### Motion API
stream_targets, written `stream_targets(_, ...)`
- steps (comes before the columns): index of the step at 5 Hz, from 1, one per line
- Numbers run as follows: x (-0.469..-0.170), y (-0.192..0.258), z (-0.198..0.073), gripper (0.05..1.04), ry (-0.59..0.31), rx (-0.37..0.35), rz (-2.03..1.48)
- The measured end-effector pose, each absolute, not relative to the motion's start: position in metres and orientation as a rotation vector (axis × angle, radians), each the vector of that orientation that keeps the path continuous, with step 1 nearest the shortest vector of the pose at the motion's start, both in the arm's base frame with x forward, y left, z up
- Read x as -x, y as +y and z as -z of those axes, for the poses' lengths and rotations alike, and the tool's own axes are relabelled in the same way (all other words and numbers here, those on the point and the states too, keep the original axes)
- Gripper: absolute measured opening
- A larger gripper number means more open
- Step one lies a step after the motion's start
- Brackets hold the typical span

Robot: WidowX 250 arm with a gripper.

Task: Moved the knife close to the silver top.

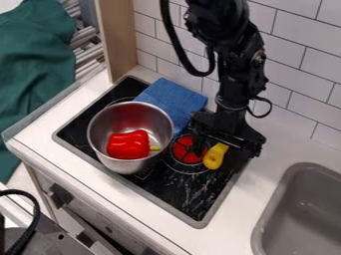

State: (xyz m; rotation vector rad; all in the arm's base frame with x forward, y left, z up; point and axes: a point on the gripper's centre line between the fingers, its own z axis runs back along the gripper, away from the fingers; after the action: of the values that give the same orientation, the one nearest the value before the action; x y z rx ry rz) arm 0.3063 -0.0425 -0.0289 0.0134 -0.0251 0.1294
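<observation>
The claw [228,144] is at the yellow knife [214,156], right of the pot [120,168]; it is spread open.

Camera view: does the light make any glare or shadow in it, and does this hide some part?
Camera view: the metal pot has soft bright reflections, with a reddish one on its inner wall above the red pepper; the black arm's lower end merges with the dark stove top, hiding detail; whether pale streaks there are glare or pattern, I cannot tell.

Yellow knife [215,156] (partly hidden), beside red burner [184,155], near silver pot [124,166]
</observation>
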Motion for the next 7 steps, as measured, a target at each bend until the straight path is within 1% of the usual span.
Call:
stream_targets(1, -0.318, -0.035, 0.037, 0.954, -0.024, -0.017, -0.144)
stream_targets(2, -0.325, -0.030, 0.043, 0.660, -0.021, -0.025, -0.157)
stream_targets(3, -0.331, -0.029, 0.044, 0.388, -0.023, -0.020, -0.160)
stream_targets(4, -0.328, -0.026, 0.044, 0.361, -0.017, -0.017, -0.165)
stream_targets(5, -0.321, -0.016, 0.029, 0.361, -0.021, -0.040, -0.180)
stream_targets(6, -0.324, 0.003, 0.016, 0.361, -0.040, -0.047, -0.233)
stream_targets(7, -0.333, 0.029, 0.009, 0.361, -0.057, -0.027, -0.316)
